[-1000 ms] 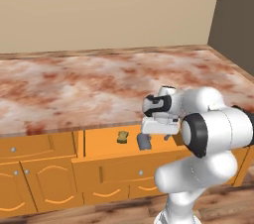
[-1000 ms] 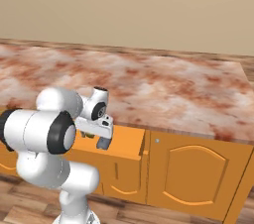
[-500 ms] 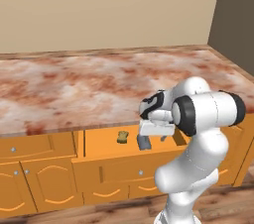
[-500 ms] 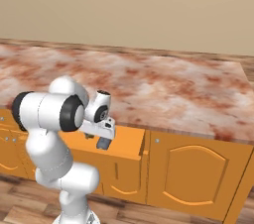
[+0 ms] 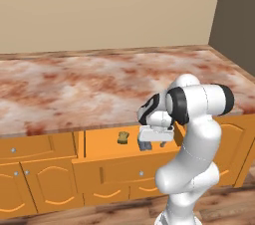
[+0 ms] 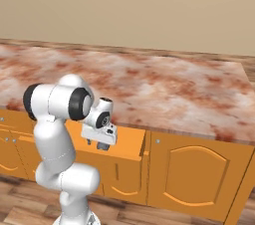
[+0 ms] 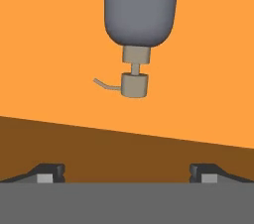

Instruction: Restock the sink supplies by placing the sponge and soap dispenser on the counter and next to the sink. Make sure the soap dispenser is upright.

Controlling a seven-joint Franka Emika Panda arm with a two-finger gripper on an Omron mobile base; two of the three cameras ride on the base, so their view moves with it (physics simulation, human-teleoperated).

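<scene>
A white robot arm reaches down over one pulled-out drawer [image 5: 124,157] in a row of orange cabinets, below a long counter [image 5: 74,89] of reddish-brown and white marbled stone. Two supplies lie inside the drawer: one soap dispenser [image 7: 141,7] and one sponge [image 5: 122,137].

The soap dispenser is a dark grey rounded bottle lying on its side on the orange drawer floor. In the hand view its pump points toward the bottom of the picture, with a thin nozzle sticking out to one side. In the left base view it [image 5: 144,145] sits just under the gripper [image 5: 151,144], partly hidden by it. The small yellow-tan sponge lies just beside the bottle, apart from it.

The gripper [image 7: 127,172] hovers above the bottle with its jaws spread wide, holding nothing; one dark fingertip [image 7: 45,172] shows at each side of the hand view.

No labels, brands or writing can be read on anything.
</scene>
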